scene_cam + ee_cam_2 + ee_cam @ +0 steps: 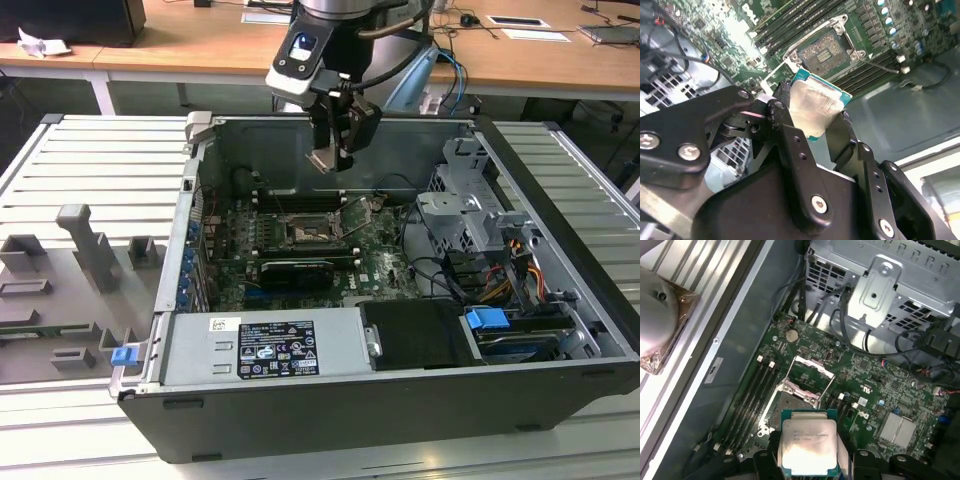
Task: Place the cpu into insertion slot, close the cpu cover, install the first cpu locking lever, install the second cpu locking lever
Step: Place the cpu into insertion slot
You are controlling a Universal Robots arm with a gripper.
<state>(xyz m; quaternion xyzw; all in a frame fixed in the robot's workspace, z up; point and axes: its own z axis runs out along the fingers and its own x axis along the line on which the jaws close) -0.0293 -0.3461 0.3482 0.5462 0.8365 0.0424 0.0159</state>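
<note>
In the exterior view my fingers point(343, 138) pinch the cpu point(325, 160) high above the open computer case point(330, 420). In the second wrist view the cpu point(816, 102) sits tilted between them, apart from the insertion slot point(826, 52). In the first wrist view the cpu cover point(813, 366) stands raised beside the insertion slot point(790, 402)

The arm point(338, 15) hangs from above, wrist point(300, 52) tilted, its jaws pointing down and pinched against opposite edges of the cpu point(809, 448), holding it in mid-air.
</note>
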